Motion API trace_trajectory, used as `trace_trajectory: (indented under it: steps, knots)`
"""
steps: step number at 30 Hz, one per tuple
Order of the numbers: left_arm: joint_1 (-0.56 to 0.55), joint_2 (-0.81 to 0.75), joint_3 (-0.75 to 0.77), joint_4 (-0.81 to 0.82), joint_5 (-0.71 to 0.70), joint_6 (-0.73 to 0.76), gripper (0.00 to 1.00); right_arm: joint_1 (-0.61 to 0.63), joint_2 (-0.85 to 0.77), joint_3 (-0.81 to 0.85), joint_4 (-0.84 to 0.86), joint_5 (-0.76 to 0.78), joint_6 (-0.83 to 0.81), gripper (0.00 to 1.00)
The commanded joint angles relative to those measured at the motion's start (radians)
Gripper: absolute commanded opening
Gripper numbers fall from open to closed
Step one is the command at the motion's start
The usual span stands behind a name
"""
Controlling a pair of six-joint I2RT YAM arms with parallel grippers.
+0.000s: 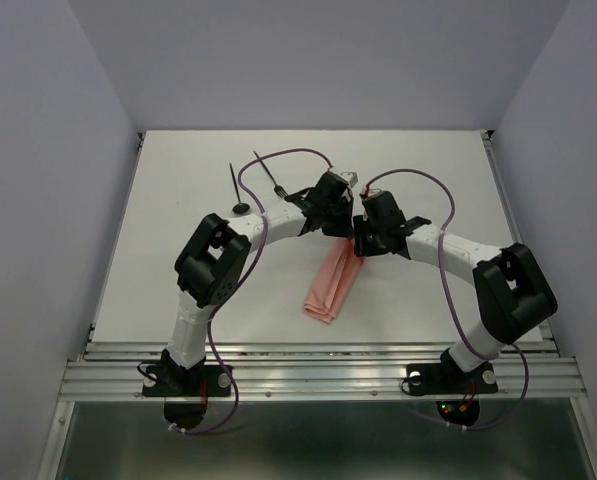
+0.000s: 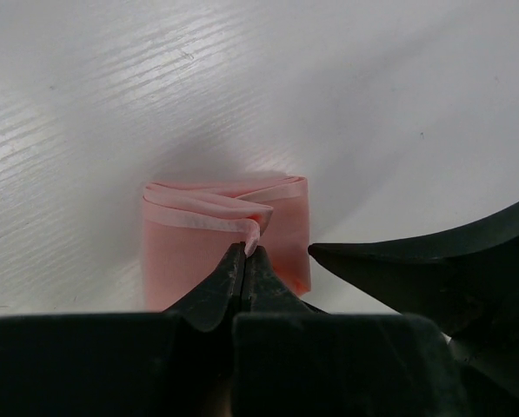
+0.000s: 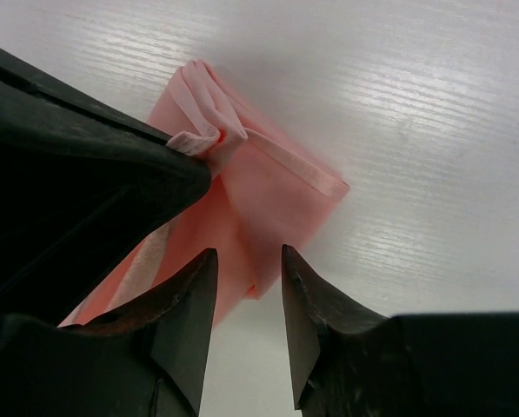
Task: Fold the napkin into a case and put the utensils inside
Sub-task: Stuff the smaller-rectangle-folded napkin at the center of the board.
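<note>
The folding step is in hand: the napkin [image 1: 332, 285] lies on the counter [image 1: 178, 200] as a narrow flat strip, roughly mid-counter and a little right of centre, not yet a finished case to my eye. Its long axis runs slantwise, one short end pointing near-left toward the arm bases and the other far-right, where both arms meet. The left claw [image 2: 244, 256] is pressed together, pinching a small fold of the top hem at that far end. The right claw [image 3: 249, 261] stands spread just beside it, above the strip's edge with nothing gripped. The next move likely calls for the right claw to catch a layer so the end can be turned over or opened. The spoon [image 1: 237, 190] and fork [image 1: 269, 173] lie untouched, far-left, well apart from the napkin.
</note>
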Motion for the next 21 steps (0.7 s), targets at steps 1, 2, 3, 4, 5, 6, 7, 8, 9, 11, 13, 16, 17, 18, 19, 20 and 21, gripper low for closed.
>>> trace_trajectory:
  steps: [1,2,3,4,5,6,7,8,9,11,13,16,17,18,19,20,21]
  knots:
    - [-0.003,-0.068,0.013,0.029,0.024,-0.009,0.0,0.021,0.02,0.033,0.015,0.07,-0.03,0.41]
    - [-0.003,-0.066,0.014,0.029,0.03,-0.012,0.0,0.021,0.028,0.036,0.018,0.073,-0.033,0.4]
    - [-0.003,-0.065,0.016,0.03,0.032,-0.013,0.0,0.03,0.031,0.036,0.026,0.078,-0.033,0.4]
    - [-0.003,-0.063,0.017,0.03,0.035,-0.015,0.0,0.03,0.035,0.039,0.029,0.089,-0.036,0.39]
    - [-0.003,-0.062,0.021,0.03,0.039,-0.018,0.0,0.04,0.045,0.042,0.032,0.093,-0.041,0.38]
    - [-0.003,-0.06,0.022,0.03,0.041,-0.018,0.0,0.04,0.051,0.044,0.034,0.102,-0.041,0.38]
    - [-0.003,-0.06,0.022,0.03,0.041,-0.023,0.0,0.05,0.057,0.051,0.034,0.119,-0.042,0.38]
    - [-0.003,-0.06,0.024,0.03,0.044,-0.024,0.0,0.05,0.068,0.054,0.034,0.129,-0.047,0.36]
    - [-0.003,-0.06,0.024,0.03,0.044,-0.027,0.0,0.05,0.072,0.056,0.032,0.138,-0.047,0.36]
    - [-0.003,-0.059,0.022,0.03,0.044,-0.027,0.0,0.05,0.074,0.059,0.038,0.158,-0.041,0.32]
    - [-0.003,-0.06,0.021,0.03,0.045,-0.029,0.0,0.05,0.068,0.057,0.044,0.17,-0.039,0.29]
    - [-0.003,-0.06,0.013,0.032,0.048,-0.029,0.0,0.059,0.062,0.059,0.047,0.195,-0.025,0.15]
    - [-0.003,-0.06,0.011,0.032,0.05,-0.029,0.0,0.059,0.062,0.059,0.047,0.202,-0.022,0.12]
    - [-0.003,-0.06,0.008,0.032,0.05,-0.029,0.0,0.059,0.062,0.057,0.047,0.207,-0.018,0.09]
    - [-0.003,-0.063,0.007,0.032,0.053,-0.029,0.0,0.059,0.062,0.057,0.047,0.216,-0.007,0.02]
    - [-0.003,-0.065,0.004,0.033,0.055,-0.03,0.0,0.059,0.062,0.056,0.049,0.221,-0.001,0.01]
    - [-0.003,-0.068,0.001,0.033,0.056,-0.03,0.0,0.059,0.062,0.051,0.052,0.222,0.005,0.01]
